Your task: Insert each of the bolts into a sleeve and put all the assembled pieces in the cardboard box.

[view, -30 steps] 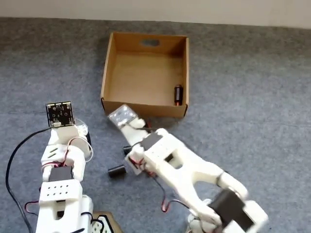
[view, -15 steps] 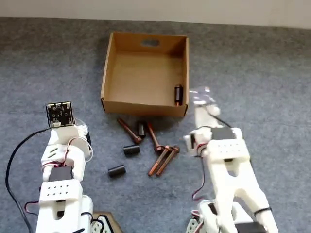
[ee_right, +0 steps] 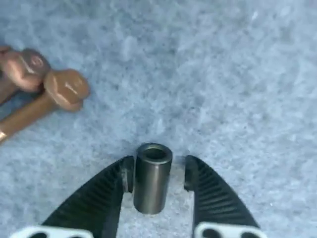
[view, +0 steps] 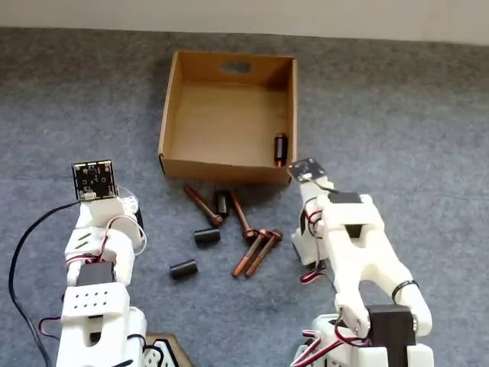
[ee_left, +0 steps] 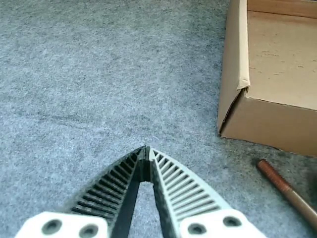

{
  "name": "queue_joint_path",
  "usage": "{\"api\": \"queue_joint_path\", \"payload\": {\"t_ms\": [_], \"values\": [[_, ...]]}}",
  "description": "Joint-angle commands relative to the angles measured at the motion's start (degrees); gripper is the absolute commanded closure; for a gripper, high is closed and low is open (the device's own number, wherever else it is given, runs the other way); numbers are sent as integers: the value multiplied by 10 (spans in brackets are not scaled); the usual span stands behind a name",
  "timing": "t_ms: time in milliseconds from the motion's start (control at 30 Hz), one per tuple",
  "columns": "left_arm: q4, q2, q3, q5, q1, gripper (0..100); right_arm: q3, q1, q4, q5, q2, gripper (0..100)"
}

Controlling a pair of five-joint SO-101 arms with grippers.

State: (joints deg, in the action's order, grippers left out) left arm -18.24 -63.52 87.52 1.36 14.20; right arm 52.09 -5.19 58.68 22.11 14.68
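Note:
The cardboard box (view: 172, 107) stands at the back of the carpet with one assembled piece (view: 280, 149) against its right wall. In front of it lie several copper bolts (view: 243, 216) and three dark sleeves (view: 206, 236). My right arm (view: 344, 229) is to the right of the bolt pile. Its gripper (ee_right: 154, 171) is opening around a dark sleeve (ee_right: 151, 181), down at the carpet, with two bolt heads (ee_right: 67, 87) a short way off. My left arm (view: 95, 252) sits at the left. Its gripper (ee_left: 145, 148) is shut on nothing, near the box corner (ee_left: 237, 99) and a bolt (ee_left: 287, 191).
Grey carpet (view: 412, 130) covers the whole table, with free room to the right of the box and in the far left corner. A loose cable (view: 23, 252) loops beside my left arm.
My right arm has swung from the sleeves left of the pile across to the right, then drawn back beside the bolt heads. The left arm has not moved.

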Motion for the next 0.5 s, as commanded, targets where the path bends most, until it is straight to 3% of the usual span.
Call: {"api": "queue_joint_path", "payload": {"t_ms": [0,267,433,467], "values": [[11,-7,-2,-2,4,986,-18,10,4,16,-1,815],[11,-7,-2,-2,4,986,-13,10,7,60,-3,820],[11,-7,-2,-2,4,986,-10,10,-13,82,-2,998],[11,-7,-2,-2,4,986,-11,10,-8,81,-1,990]]}}
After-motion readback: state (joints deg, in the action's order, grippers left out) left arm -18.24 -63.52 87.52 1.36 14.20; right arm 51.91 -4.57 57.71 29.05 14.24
